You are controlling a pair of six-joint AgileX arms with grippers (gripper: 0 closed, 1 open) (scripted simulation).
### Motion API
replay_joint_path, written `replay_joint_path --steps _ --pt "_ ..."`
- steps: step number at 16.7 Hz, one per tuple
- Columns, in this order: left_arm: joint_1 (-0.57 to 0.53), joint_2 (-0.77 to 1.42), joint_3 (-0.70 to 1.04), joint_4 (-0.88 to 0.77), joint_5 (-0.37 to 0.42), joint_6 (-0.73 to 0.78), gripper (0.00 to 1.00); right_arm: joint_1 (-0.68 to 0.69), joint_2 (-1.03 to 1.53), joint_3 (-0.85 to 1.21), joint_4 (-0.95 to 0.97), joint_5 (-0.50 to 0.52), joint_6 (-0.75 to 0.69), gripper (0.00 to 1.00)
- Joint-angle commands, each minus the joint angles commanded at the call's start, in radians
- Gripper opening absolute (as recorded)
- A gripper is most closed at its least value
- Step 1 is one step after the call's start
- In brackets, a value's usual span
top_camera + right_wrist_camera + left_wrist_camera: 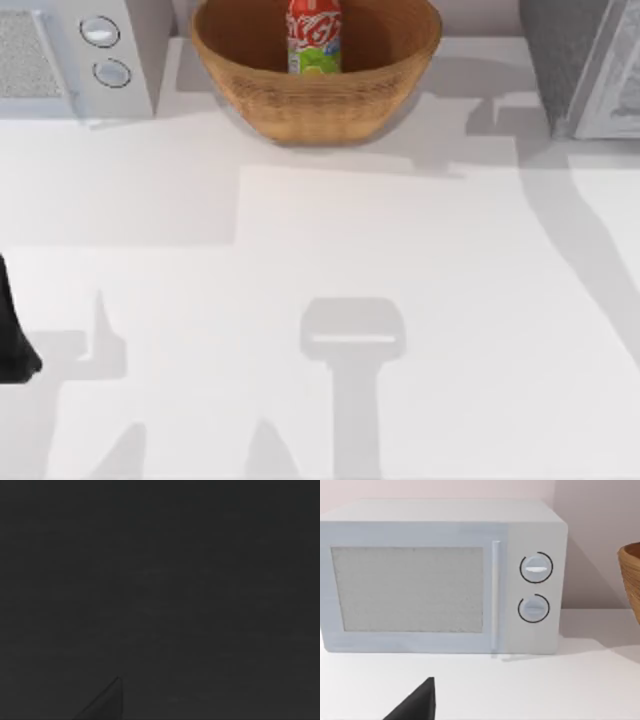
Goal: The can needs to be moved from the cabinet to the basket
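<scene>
The can [314,38] stands upright inside the basket [300,105], red with white script and a green-and-white band at its foot, set toward the front of the bowl and right at the woven rim at the front. The basket sits on the white table [320,260] at the far edge, about midway across in the top view; a slice of its wicker wall [631,577] also edges into the left wrist view.

To the right of the basket, at the table's far right corner, is the cabinet [580,60], its dark speckled side turned toward the basket and its pale framed door beside it. To the left of the basket stands a white microwave [440,575] with two round knobs [536,568] beside its door.

The left arm [14,340] is parked at the table's left edge near the front; a dark tip of the left gripper [417,705] points toward the microwave, and I cannot tell whether it is released or clenched. The right wrist view is dark.
</scene>
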Motion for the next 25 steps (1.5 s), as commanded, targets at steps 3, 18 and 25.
replay_joint_path --steps 3,18,25 --pt "0.000 0.000 0.000 0.000 0.000 0.000 1.00 -0.033 -0.136 -0.179 0.039 -0.037 -0.001 1.00" --pt "0.000 0.000 0.000 0.000 0.000 0.000 1.00 -0.282 -1.164 -1.564 0.327 -0.327 -0.006 1.00" --pt "0.000 0.000 0.000 0.000 0.000 0.000 1.00 -0.322 -1.319 -1.732 0.374 -0.372 -0.007 1.00"
